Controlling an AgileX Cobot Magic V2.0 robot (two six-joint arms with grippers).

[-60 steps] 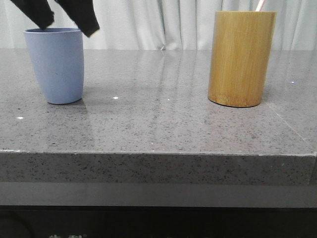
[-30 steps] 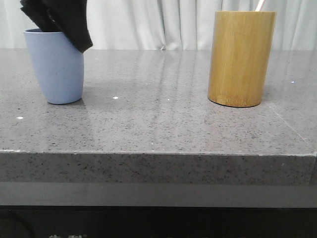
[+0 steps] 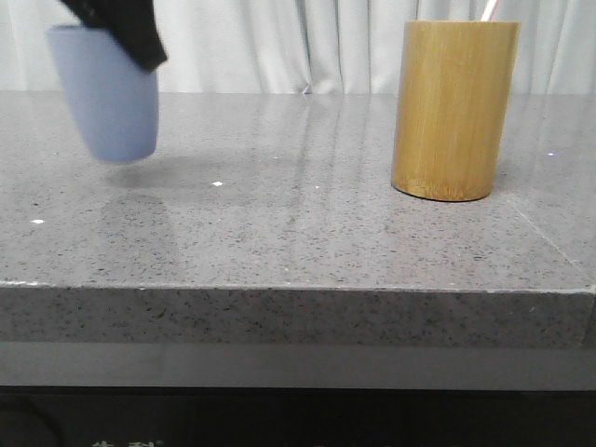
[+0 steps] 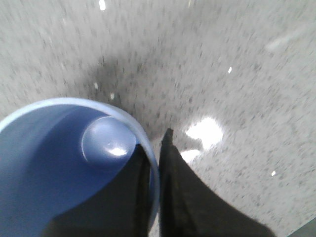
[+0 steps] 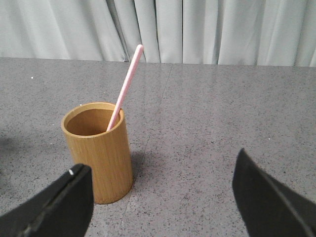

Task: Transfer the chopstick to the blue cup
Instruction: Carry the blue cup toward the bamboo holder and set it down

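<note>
The blue cup [image 3: 107, 98] hangs tilted just above the table at the far left, lifted off the surface. My left gripper [image 3: 121, 33] is shut on its rim, one finger inside the cup and one outside, as the left wrist view shows [image 4: 154, 158]; the cup [image 4: 59, 163] is empty there. A pink-and-white chopstick [image 5: 126, 86] leans in the tan bamboo holder [image 5: 98, 150]; only its tip [image 3: 488, 9] shows in the front view above the holder [image 3: 454, 110]. My right gripper [image 5: 160, 197] is open and empty, beside and in front of the holder.
The grey speckled table [image 3: 298, 233] runs to a front edge near the camera. White curtains [image 3: 307, 47] hang behind it. A seam line in the tabletop [image 5: 163, 98] passes beside the holder.
My left gripper closed on the blue cup's rim, then lifted the cup off the table and tilted it. The bamboo holder and chopstick have not moved.
</note>
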